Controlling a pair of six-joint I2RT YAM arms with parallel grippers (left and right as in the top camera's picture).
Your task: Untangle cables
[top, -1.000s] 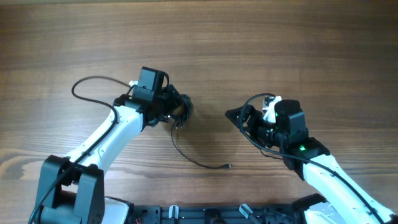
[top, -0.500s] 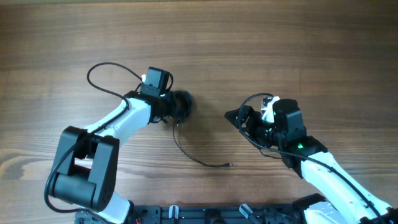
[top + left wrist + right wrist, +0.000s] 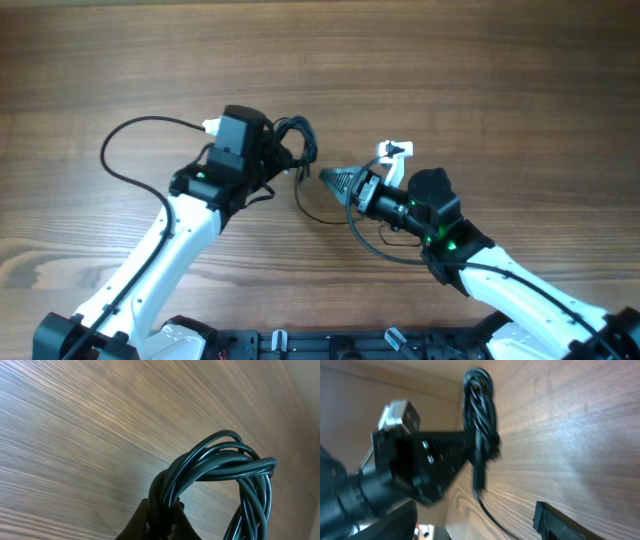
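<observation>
1. Left gripper (image 3: 282,160): pinched shut on the cables (image 3: 298,138), having stood apart over them a second ago; bundle now held well above the table (image 3: 480,60).
2. Right gripper (image 3: 328,179): spread, empty, brought in close beside the trailing strand (image 3: 479,472).
3. Bundle anchored; probably ready for a strand pulled free.

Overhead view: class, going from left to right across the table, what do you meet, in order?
Left arm's looping black lead → left arm's black wrist housing → cables → right gripper → right arm's green light.
</observation>
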